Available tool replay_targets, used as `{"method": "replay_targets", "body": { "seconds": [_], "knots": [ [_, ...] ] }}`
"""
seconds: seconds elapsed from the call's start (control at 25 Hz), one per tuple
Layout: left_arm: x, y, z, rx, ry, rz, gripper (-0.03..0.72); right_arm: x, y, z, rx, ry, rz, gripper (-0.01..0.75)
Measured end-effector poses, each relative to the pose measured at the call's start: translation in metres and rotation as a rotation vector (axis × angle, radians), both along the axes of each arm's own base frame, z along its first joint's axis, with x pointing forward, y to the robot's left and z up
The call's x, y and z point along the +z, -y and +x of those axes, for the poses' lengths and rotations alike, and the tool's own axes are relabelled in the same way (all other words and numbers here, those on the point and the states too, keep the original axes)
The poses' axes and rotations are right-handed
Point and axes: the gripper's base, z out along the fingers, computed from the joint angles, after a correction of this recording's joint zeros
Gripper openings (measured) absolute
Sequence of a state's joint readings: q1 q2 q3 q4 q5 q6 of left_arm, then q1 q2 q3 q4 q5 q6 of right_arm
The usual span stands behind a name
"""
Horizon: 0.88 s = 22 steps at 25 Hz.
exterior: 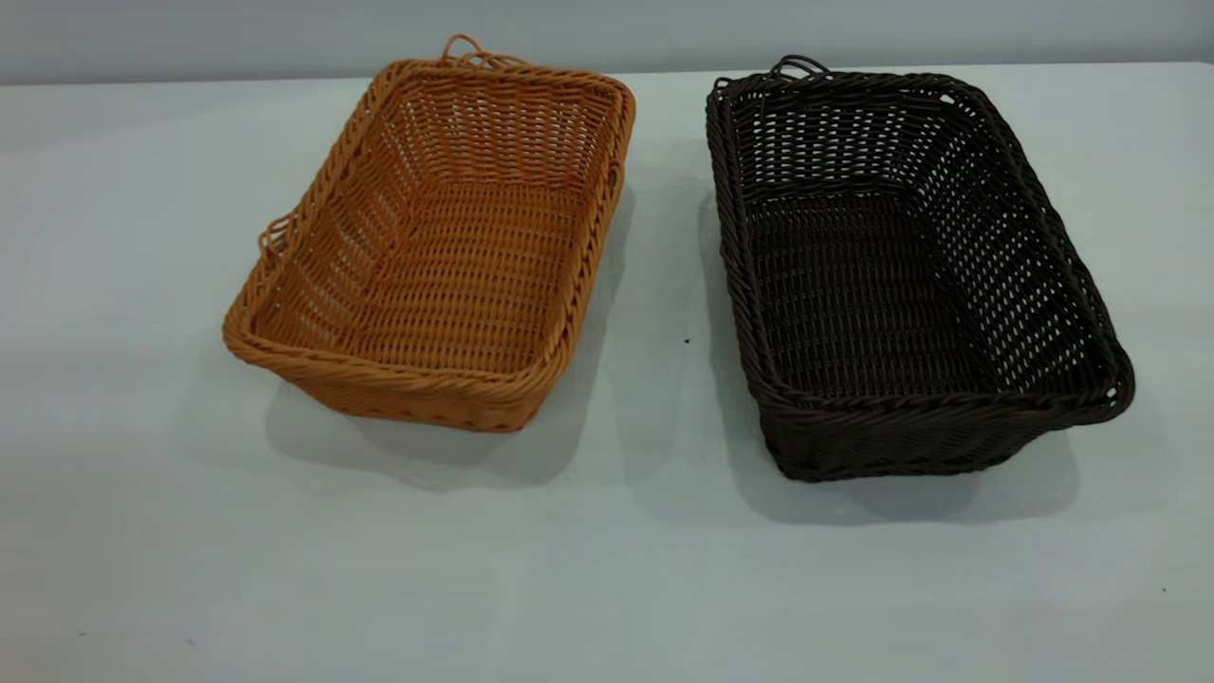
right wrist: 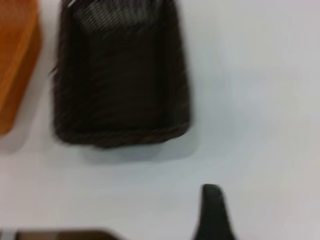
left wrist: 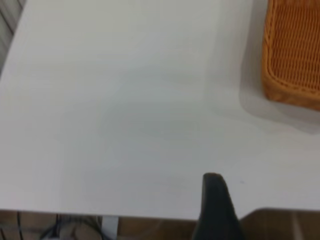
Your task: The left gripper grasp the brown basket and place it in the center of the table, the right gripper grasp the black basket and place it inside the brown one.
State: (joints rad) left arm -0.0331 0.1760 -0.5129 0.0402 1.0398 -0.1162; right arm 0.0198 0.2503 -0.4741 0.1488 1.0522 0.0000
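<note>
The brown basket (exterior: 436, 247) stands on the white table (exterior: 607, 569) at the left, and the black basket (exterior: 901, 275) stands at the right, a gap between them. Both are upright and empty. Neither arm shows in the exterior view. In the left wrist view my left gripper (left wrist: 212, 177) shows as one dark tip, part open and empty, near the table's edge and well away from the brown basket (left wrist: 292, 50). In the right wrist view my right gripper (right wrist: 212, 189) looks the same, empty, over bare table short of the black basket (right wrist: 120, 75).
The table edge (left wrist: 100, 212) runs close under the left gripper, with floor and cables beyond it. A corner of the brown basket (right wrist: 15, 60) lies beside the black one in the right wrist view. White tabletop lies in front of both baskets.
</note>
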Motion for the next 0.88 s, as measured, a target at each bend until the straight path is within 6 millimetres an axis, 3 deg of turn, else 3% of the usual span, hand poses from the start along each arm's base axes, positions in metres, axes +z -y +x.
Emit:
{"method": "replay_targets", "body": {
  "seconds": [0.2,0.44,0.68,0.88],
  "knots": [
    [0.007,0.003,0.053,-0.039,-0.105,0.025,0.503,-0.004,-0.014,0.048,0.119,-0.103,0.093,0.578],
    [0.000,0.006,0.124,-0.091,-0.176,0.062,0.569,-0.021,-0.033,0.100,0.214,-0.241,0.283,0.586],
    [-0.012,0.008,0.183,-0.106,-0.196,0.068,0.573,-0.067,-0.046,0.141,0.165,-0.529,0.474,0.586],
    [-0.022,0.010,0.209,-0.105,-0.192,0.052,0.573,-0.113,-0.079,0.156,0.124,-0.771,0.565,0.586]
  ]
}}
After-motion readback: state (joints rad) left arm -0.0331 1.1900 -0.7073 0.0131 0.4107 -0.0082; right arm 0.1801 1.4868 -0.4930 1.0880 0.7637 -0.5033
